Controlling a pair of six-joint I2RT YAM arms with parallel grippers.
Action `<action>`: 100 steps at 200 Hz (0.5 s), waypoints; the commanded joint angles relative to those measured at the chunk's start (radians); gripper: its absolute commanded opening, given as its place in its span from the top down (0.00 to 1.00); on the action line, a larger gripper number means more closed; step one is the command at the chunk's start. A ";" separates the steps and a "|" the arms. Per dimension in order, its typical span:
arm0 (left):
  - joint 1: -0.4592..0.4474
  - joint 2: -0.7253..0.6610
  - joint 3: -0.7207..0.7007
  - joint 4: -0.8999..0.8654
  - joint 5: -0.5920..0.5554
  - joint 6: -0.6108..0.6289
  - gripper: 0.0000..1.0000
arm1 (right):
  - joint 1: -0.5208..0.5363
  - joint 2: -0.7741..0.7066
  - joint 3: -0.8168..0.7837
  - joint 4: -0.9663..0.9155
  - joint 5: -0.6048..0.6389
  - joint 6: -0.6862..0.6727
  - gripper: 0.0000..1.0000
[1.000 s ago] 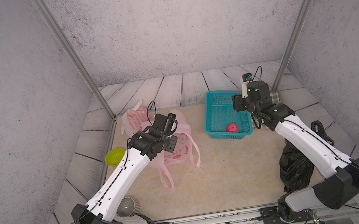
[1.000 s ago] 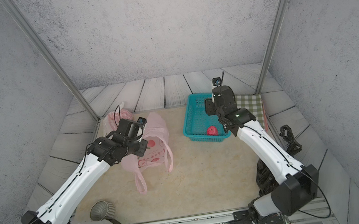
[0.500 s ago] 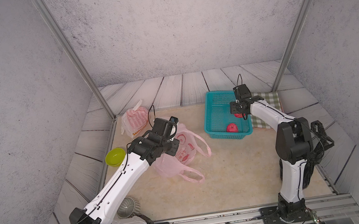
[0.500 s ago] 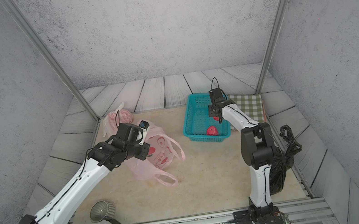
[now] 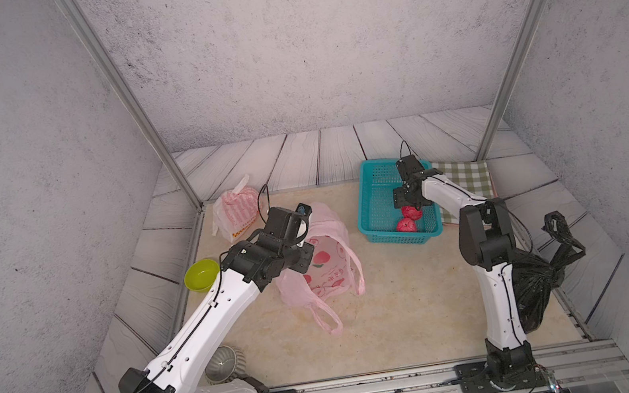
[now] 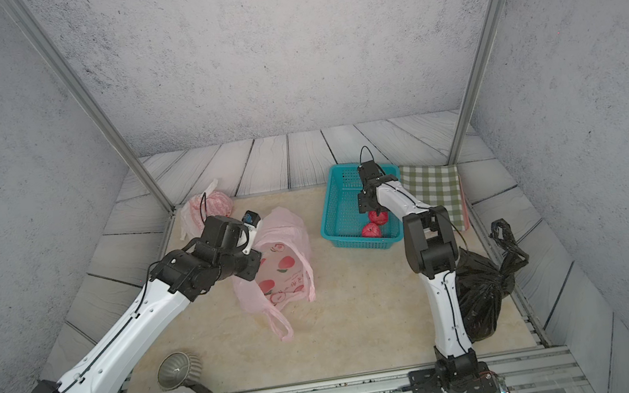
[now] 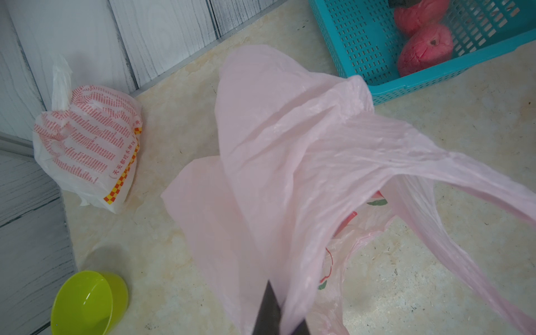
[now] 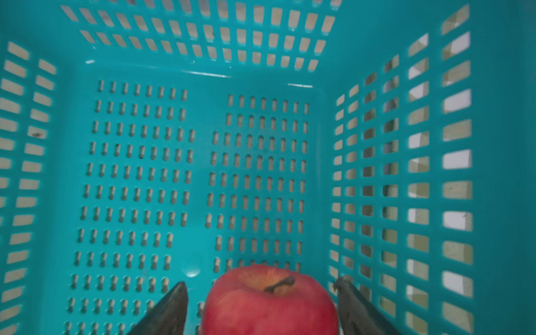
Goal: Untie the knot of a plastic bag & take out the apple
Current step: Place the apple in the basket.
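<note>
Apple (image 8: 269, 301): in basket (image 8: 261, 72), between right gripper (image 8: 260, 281) jaws, parted, gaps either side. Bag (image 7: 290, 145): untied, pinched in closed left gripper (image 7: 272, 316). Step: drop-off, apparently done. Next: straight lift of right gripper, clear of basket wall.

Left arm (image 5: 212, 316), right arm (image 5: 496, 297): white link shells, black joint housings, rows of small dark screw holes. Thin black cable along each shell, looping free at the end farthest from the aluminium rail (image 5: 372, 381). Black base plates bolted onto the rail. Right gripper (image 8: 261, 293): dark grey tapered jaws.
</note>
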 commanded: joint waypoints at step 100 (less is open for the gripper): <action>0.002 0.034 -0.013 -0.001 -0.014 0.012 1.00 | 0.031 -0.305 -0.185 0.059 0.037 -0.034 0.08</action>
